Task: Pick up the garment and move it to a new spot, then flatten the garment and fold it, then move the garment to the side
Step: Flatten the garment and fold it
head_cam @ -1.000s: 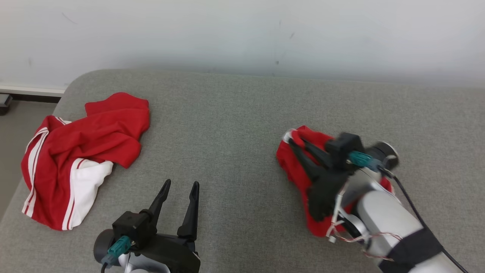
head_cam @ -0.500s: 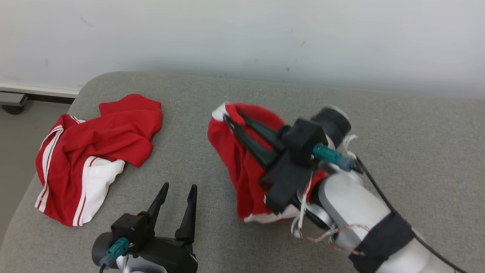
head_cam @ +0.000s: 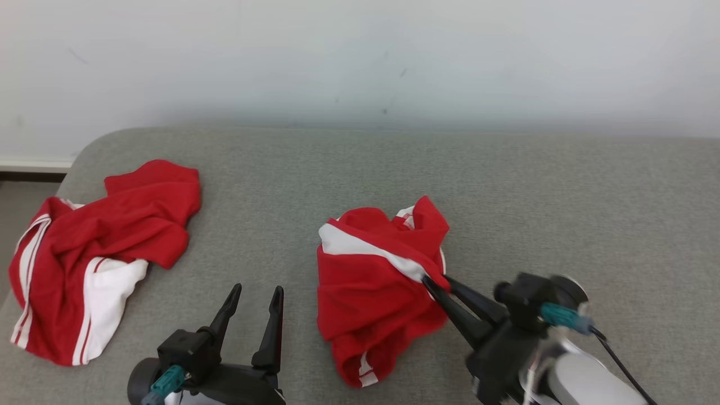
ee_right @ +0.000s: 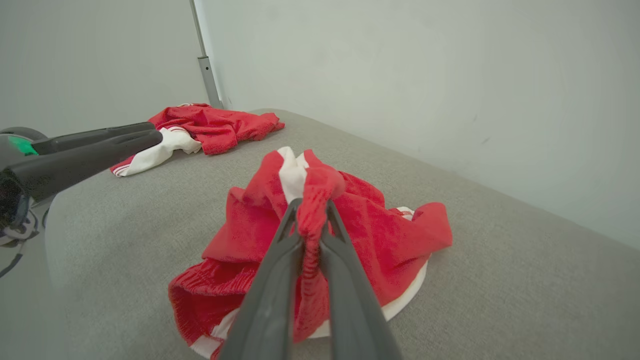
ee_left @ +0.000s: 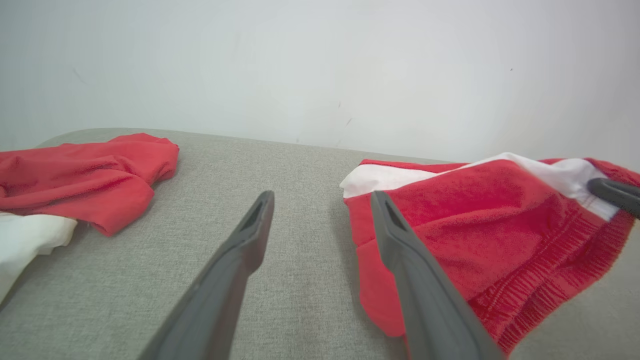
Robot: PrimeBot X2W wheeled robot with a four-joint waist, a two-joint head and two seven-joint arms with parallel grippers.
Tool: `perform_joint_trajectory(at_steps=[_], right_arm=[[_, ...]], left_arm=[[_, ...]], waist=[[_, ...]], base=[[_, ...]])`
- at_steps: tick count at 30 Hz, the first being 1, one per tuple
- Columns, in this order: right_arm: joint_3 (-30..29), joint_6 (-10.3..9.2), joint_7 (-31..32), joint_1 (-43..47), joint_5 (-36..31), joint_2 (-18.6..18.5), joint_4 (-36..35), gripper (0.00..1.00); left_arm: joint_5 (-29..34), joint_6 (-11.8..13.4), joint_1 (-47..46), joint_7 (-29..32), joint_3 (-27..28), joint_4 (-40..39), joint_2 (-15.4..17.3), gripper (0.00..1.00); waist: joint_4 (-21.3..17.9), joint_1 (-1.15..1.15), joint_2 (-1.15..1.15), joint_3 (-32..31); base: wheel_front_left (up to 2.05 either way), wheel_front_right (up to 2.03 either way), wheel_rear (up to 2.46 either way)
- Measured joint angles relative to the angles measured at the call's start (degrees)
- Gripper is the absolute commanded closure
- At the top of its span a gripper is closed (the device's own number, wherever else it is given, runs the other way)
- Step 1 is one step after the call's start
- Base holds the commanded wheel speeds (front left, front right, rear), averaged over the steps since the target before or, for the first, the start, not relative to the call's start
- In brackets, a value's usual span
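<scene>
At the middle of the grey upholstered surface [head_cam: 562,191], a little toward the robot, the garment [head_cam: 368,287] is seen lying in a crumpled heap of red cloth, with a white band across its top and a short white stripe at its near hem. Its right edge is clamped by the right gripper [head_cam: 436,280], whose fingers are pressed together on a bunched fold of red ribbed hem and white trim. In the right wrist view the pinched fold is seen standing up past the tips of that gripper [ee_right: 311,207], while the rest of the garment [ee_right: 370,225] is spread on the surface below and beyond them.

The left gripper [head_cam: 257,288] is held low over the surface, just to the left of the garment, with its fingers [ee_left: 250,230] apart and nothing between them. In the left wrist view the garment [ee_left: 475,220] lies just beside the finger at that view's right; whether cloth and finger touch cannot be told. One dark fingertip of the right gripper is seen at that view's right edge, against the white band.

A second red-and-white garment [head_cam: 107,242] lies well apart, at the left end of the surface near its rounded corner. A pale wall [head_cam: 360,56] stands behind.
</scene>
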Motion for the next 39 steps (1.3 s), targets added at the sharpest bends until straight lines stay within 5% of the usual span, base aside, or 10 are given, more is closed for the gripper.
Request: perform_joint_trajectory(at_steps=[9,26,39], right_arm=[[0.2,0.01,3.0,10.6,4.7,-8.8,0.9,1.00],[-3.5,-1.10,9.5,14.0,9.3,-13.7,7.9,1.00],[-2.3,-1.52,11.2,9.1,8.8,-11.9,6.3,1.00]], left_arm=[[0.3,0.0,0.0,0.0,-0.5,-0.9,-0.3,0.00],[0.8,-1.1,-1.6,0.0,-1.7,-0.3,-0.7,0.00],[-1.1,-11.6,-13.9,5.2,-6.0,10.5,-1.6,0.00]], waist=[[-2.9,0.00,0.00,0.3],[-4.3,0.00,0.00,2.2],[-5.2,0.01,0.00,2.9]], base=[[0.00,0.00,0.00],[0.00,0.00,0.00],[0.00,0.00,0.00]])
